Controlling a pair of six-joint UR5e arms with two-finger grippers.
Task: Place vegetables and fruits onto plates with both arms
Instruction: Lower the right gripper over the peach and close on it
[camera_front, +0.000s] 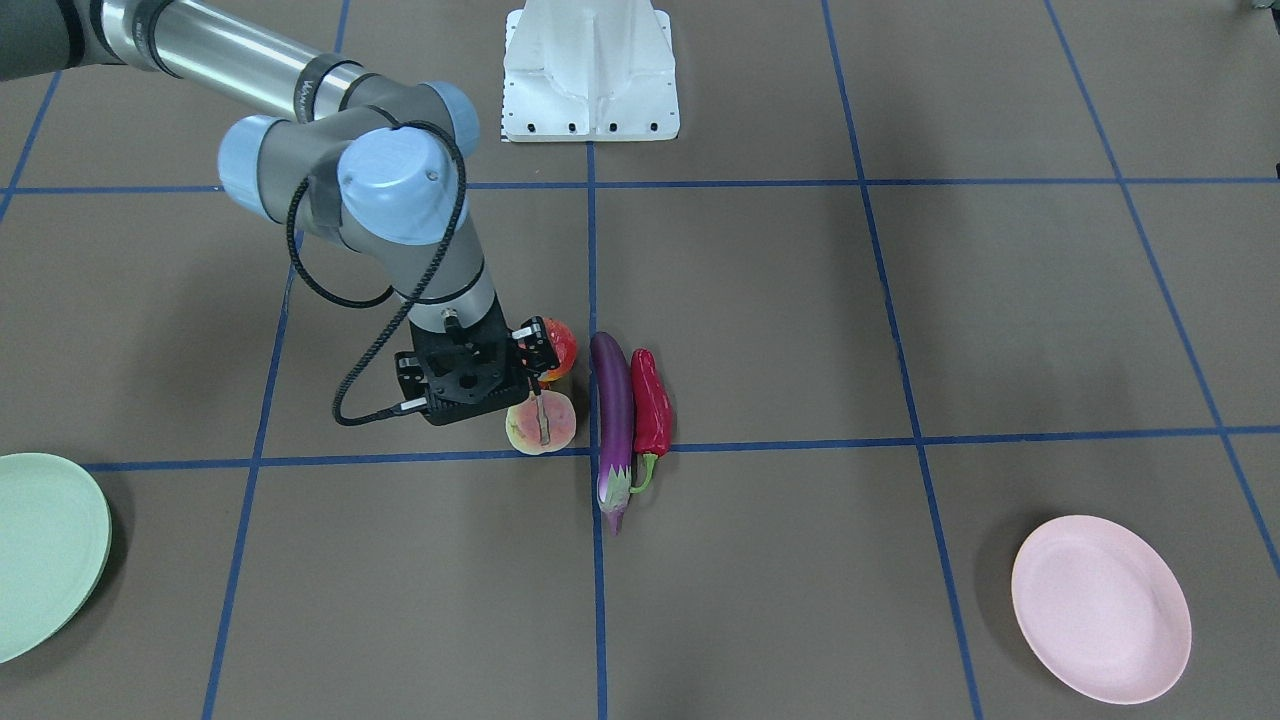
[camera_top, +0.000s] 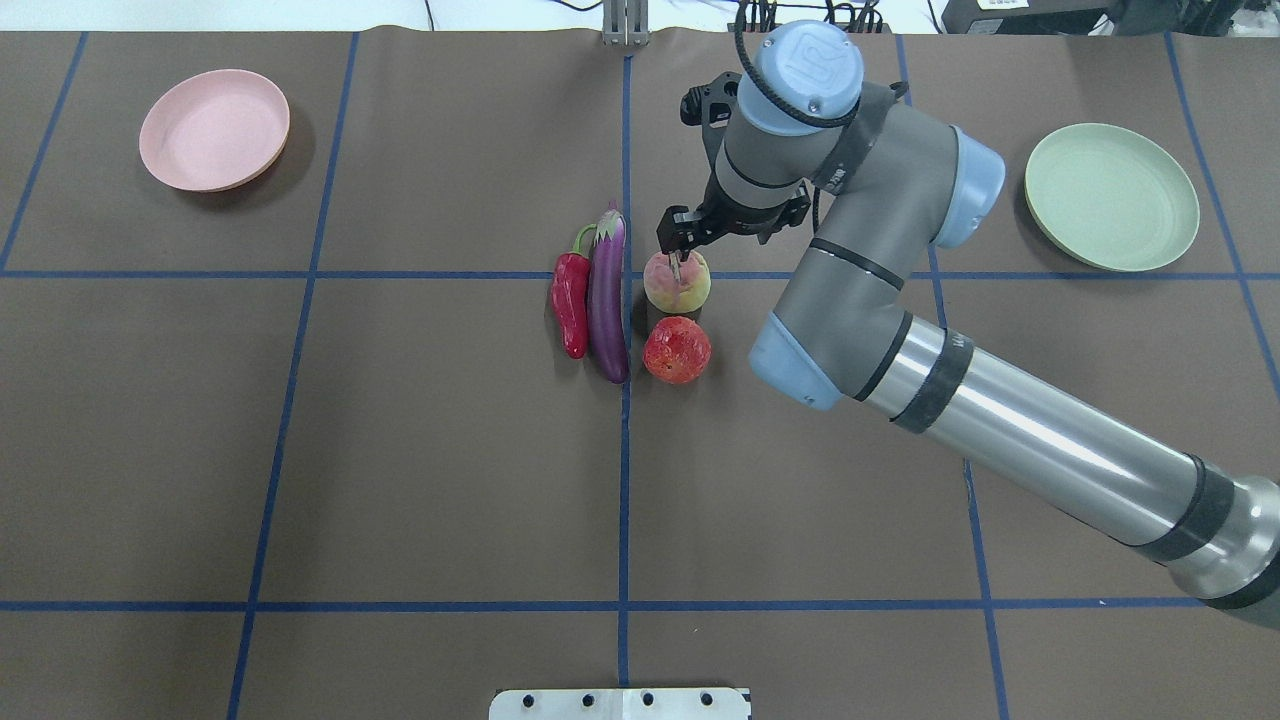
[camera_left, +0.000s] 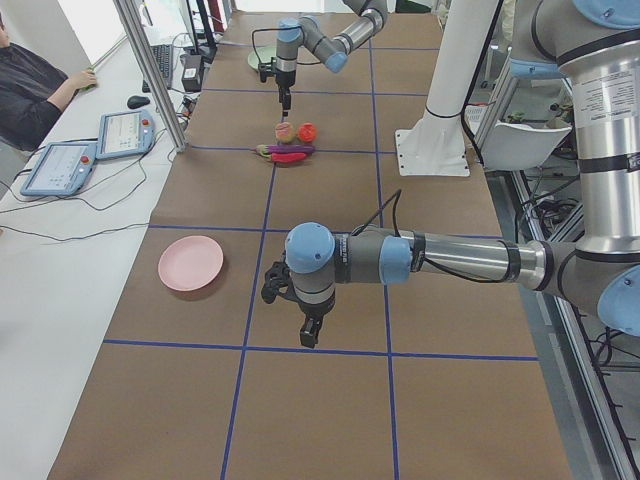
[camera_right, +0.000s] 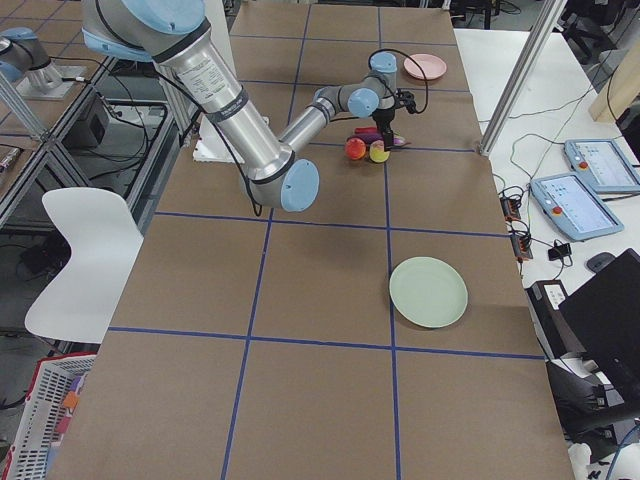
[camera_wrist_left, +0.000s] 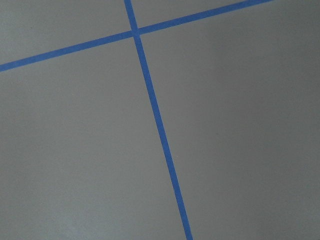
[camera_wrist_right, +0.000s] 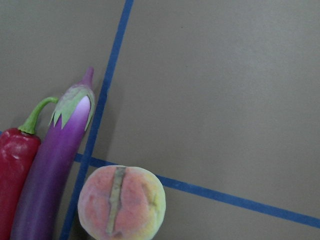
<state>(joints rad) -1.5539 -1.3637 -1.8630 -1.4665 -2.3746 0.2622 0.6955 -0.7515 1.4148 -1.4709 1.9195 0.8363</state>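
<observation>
The purple eggplant (camera_top: 607, 300) and the red chili (camera_top: 571, 300) lie side by side at the table's middle, touching. The halved pale fruit (camera_top: 678, 285) and the bumpy red-orange fruit (camera_top: 677, 349) sit just right of them. My right gripper (camera_top: 677, 258) hangs straight above the halved fruit (camera_front: 541, 425), apart from it. Its jaws look open and empty. The right wrist view shows that fruit (camera_wrist_right: 121, 202) beside the eggplant (camera_wrist_right: 55, 170). My left gripper (camera_left: 310, 335) shows only in the exterior left view, low over bare table; I cannot tell its state.
The pink plate (camera_top: 214, 129) lies at the far left and the mint green plate (camera_top: 1111, 196) at the far right, both holding nothing. The white base block (camera_front: 590, 70) stands at the robot's side. Blue tape lines cross the brown table.
</observation>
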